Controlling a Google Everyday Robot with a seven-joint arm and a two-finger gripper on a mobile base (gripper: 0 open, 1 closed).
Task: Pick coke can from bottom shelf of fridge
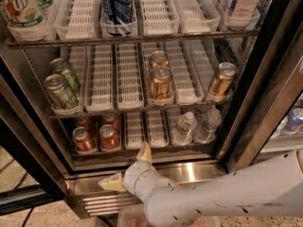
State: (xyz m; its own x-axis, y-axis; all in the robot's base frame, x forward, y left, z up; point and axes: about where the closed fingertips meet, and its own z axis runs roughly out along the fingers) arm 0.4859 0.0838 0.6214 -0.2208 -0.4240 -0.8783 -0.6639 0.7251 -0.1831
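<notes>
Below bottom shelf [155, 129] rail: gripper [125, 167] spread wide, empty, near front coke can [109, 137]. Risk: finger clips rail or neighbouring red can [83, 140], toppling target.

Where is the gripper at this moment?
Camera view, low centre: the open gripper sits before the fridge base, just below the bottom shelf, slightly right of the front coke cans.
</notes>
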